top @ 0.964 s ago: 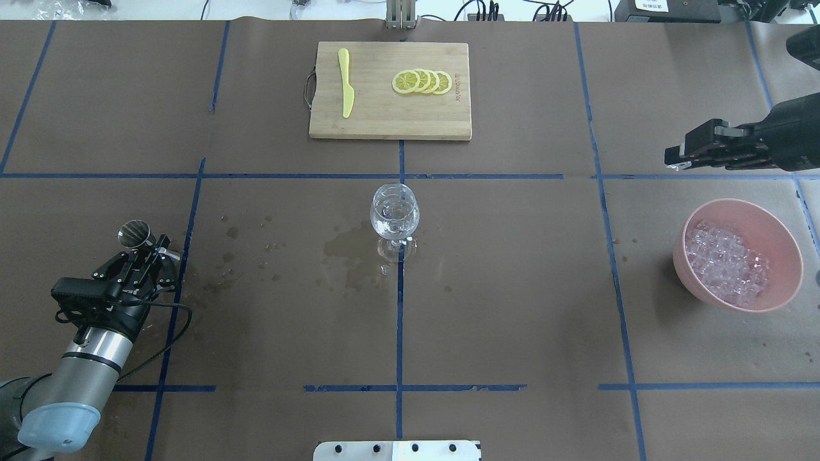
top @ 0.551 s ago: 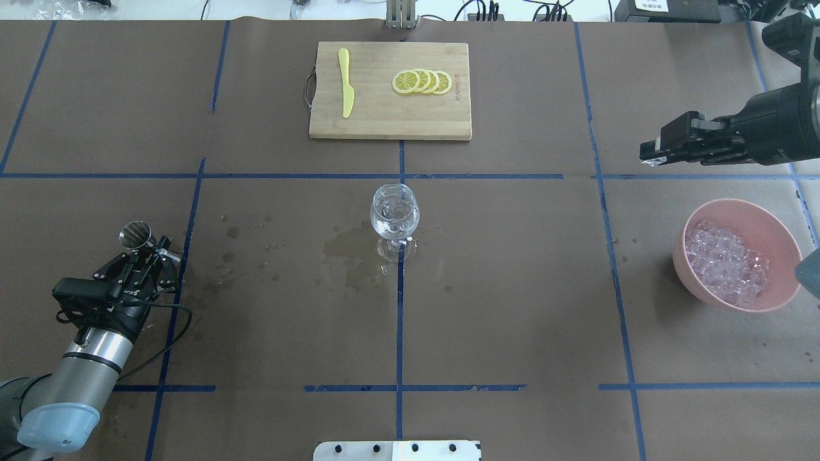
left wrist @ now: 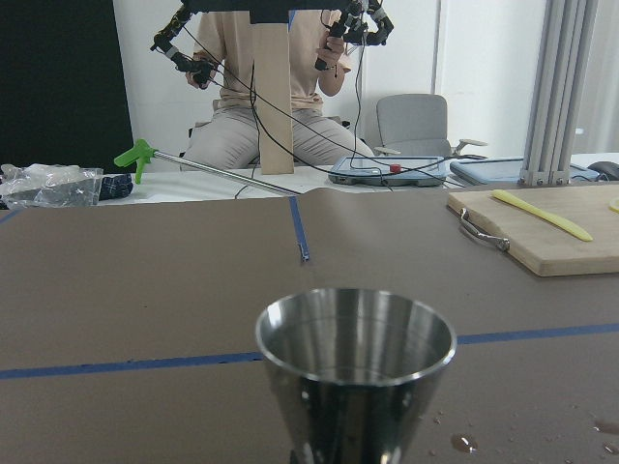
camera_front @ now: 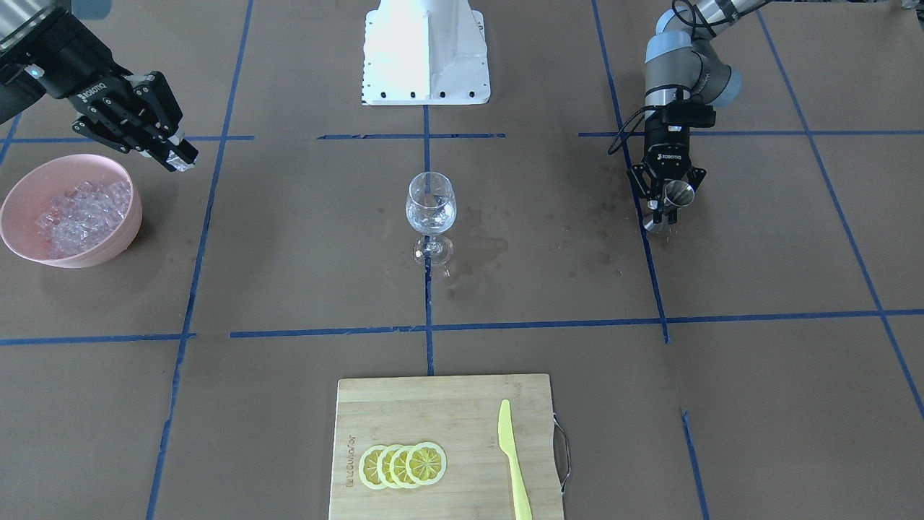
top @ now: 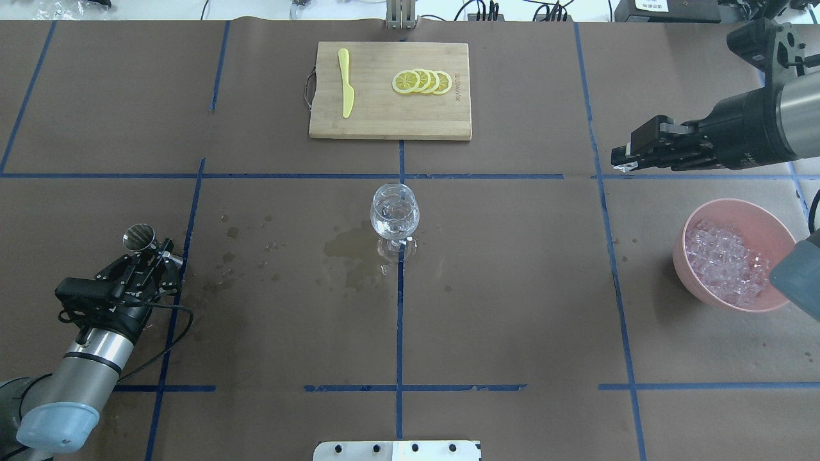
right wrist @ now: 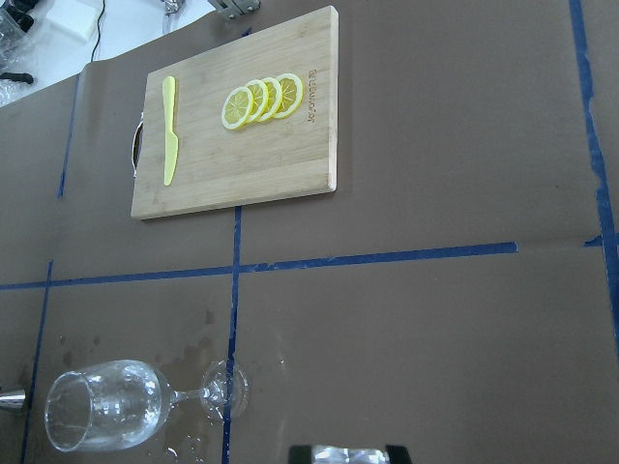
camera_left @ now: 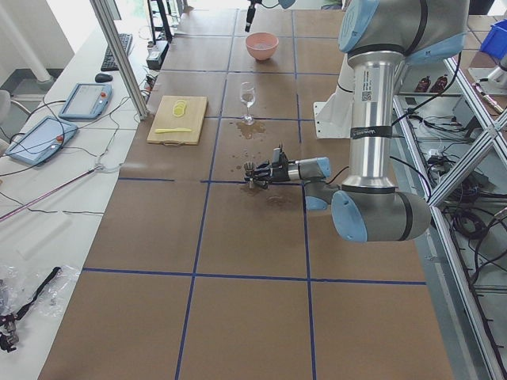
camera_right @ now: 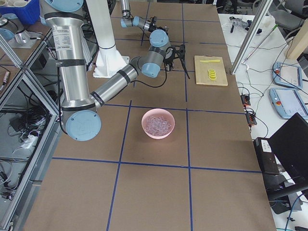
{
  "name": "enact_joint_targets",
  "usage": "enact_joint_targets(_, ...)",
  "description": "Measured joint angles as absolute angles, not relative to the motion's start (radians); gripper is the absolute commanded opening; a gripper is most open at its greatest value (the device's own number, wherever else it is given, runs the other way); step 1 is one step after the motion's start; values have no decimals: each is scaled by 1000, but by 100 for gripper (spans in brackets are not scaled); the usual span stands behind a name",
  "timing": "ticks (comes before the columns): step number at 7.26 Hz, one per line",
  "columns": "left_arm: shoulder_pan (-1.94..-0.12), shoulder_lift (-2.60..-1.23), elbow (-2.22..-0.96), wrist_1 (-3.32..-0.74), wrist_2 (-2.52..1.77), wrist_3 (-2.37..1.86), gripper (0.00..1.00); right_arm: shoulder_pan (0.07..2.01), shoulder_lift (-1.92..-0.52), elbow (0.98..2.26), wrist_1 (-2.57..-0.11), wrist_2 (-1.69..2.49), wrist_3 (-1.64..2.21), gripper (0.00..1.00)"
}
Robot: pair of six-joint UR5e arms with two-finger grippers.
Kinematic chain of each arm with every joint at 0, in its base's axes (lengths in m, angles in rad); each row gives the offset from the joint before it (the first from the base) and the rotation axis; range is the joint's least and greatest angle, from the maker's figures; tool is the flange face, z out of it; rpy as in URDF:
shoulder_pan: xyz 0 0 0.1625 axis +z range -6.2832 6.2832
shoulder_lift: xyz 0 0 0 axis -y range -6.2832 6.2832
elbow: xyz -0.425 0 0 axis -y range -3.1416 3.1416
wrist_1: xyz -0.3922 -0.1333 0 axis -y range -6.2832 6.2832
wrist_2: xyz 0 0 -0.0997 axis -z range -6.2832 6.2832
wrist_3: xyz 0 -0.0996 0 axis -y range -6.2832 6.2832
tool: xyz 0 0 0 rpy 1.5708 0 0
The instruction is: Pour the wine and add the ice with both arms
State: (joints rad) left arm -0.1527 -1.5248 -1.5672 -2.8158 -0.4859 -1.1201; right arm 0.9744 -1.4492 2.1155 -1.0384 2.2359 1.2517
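Observation:
A clear stemmed glass stands at the table's middle with a little clear wine in it; it also shows in the front view and the right wrist view. A pink bowl at the right holds a heap of ice cubes. My right gripper hovers far right of the glass, beyond the bowl, shut on one ice cube. My left gripper lies low at the left, shut on a metal jigger at the bottom middle of the left wrist view.
A wooden cutting board at the far middle carries lemon slices and a yellow knife. Wet stains mark the paper left of the glass. My right arm's wrist joint overlaps the bowl's right edge.
My right gripper has moved left with the ice cube, from beyond the bowl towards the glass. The left gripper and jigger have shifted only slightly.

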Motion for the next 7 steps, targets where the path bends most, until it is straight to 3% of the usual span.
enact_joint_targets(2,-153,-1524,-1566,-2816,-495,-1121,56,965,-1442,2115,-1039,2233,1253,0)
enact_joint_targets(3,-153,-1524,-1568,-2818,-503,-1122,100,963,-1437,2114,-1040,2232,1253,0)
enact_joint_targets(7,-163,-1511,-1591,-2837,-596,-1116,100,949,-1429,2114,-1041,2228,1253,0)
